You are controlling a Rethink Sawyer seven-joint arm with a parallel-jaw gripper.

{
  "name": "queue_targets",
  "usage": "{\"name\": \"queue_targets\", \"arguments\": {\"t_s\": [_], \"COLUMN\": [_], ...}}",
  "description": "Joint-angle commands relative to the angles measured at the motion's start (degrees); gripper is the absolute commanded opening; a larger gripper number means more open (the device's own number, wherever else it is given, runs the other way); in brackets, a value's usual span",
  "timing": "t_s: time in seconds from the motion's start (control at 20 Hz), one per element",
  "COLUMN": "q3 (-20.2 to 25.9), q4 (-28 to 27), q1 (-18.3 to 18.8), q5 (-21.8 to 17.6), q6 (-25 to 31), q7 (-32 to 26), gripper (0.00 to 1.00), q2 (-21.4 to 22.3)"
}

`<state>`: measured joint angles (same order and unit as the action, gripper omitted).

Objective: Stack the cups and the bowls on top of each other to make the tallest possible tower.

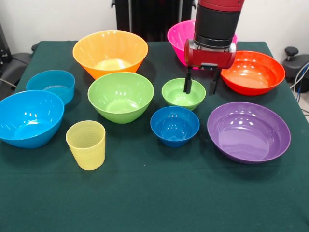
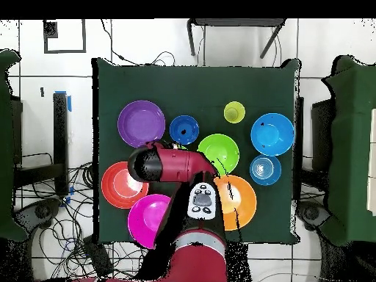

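My gripper [image 1: 200, 86] is open, with one finger above the small green bowl [image 1: 179, 96] and the other outside its right rim. Around it stand a large lime-green bowl [image 1: 120, 95], a dark blue bowl [image 1: 175, 125], a purple bowl [image 1: 248, 131], a red-orange bowl [image 1: 252, 71], a pink bowl [image 1: 177, 35], an orange bowl [image 1: 110, 52], a big blue bowl [image 1: 29, 117] and a low light-blue bowl [image 1: 50, 84]. The yellow ribbed tumbler [image 1: 86, 144] stands upright at the front. All stand apart, none stacked. In the overhead view the arm [image 2: 172, 163] hides the small green bowl.
Everything sits on a dark green cloth-covered table [image 1: 145, 198]. In the overhead view, cables lie on the floor to the left [image 2: 73, 183] and chairs stand at both sides. The purple bowl [image 2: 141, 123] and tumbler [image 2: 234, 112] lie farthest from the robot's base.
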<state>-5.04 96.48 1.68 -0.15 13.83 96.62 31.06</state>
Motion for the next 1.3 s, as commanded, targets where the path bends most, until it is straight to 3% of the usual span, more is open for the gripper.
{"name": "queue_targets", "arguments": {"t_s": [0.05, 0.55, 1.3], "q3": [5.72, 6.88, 7.43], "q4": [-12.00, -16.03, -15.93], "q1": [1.65, 3.38, 2.41], "q5": [-0.54, -1.31, -0.94], "q6": [8.93, 13.31, 12.65], "q7": [0.88, -0.35, 2.40], "gripper": [1.00, 1.00, 1.00], "q2": [-4.44, -4.92, -6.05]}}
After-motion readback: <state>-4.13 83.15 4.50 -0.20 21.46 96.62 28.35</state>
